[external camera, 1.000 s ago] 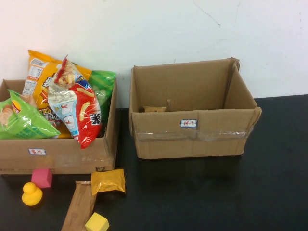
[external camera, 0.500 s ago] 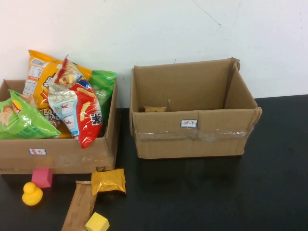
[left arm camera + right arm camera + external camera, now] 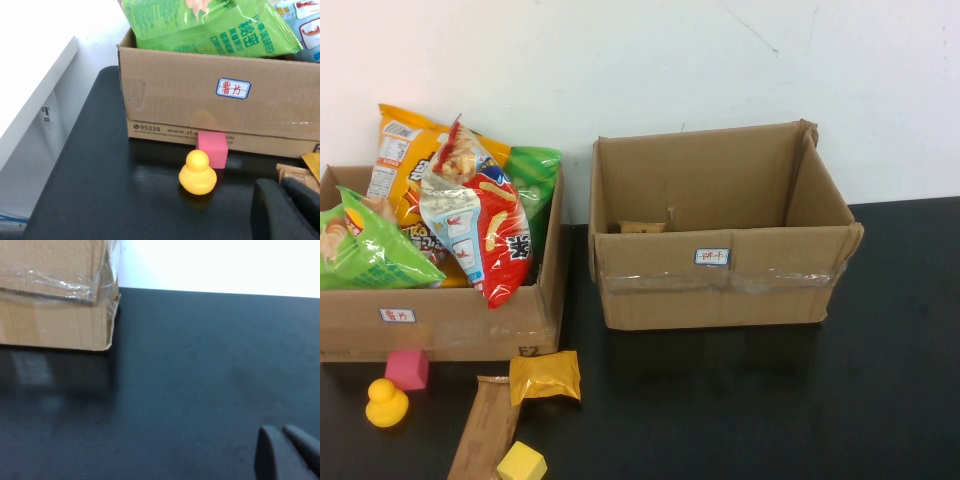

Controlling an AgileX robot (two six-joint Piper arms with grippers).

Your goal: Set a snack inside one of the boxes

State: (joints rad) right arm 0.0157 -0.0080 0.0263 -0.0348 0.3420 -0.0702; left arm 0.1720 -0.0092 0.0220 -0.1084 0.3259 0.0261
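Two snacks lie on the black table in front of the left box: a yellow packet (image 3: 545, 377) and a long brown wafer bar (image 3: 487, 427). The left cardboard box (image 3: 440, 322) is full of chip bags. The right cardboard box (image 3: 720, 290) is nearly empty, with one brown item (image 3: 642, 227) inside. Neither gripper shows in the high view. In the left wrist view my left gripper (image 3: 280, 187) is shut and empty, high above the table. In the right wrist view my right gripper (image 3: 282, 432) is shut and empty over bare table, right of the right box (image 3: 55, 315).
A yellow rubber duck (image 3: 387, 403), a pink cube (image 3: 408, 369) and a yellow cube (image 3: 522, 463) sit by the snacks at the front left. The duck (image 3: 198, 172) and pink cube (image 3: 212, 150) show in the left wrist view too. A white wall stands behind the boxes.
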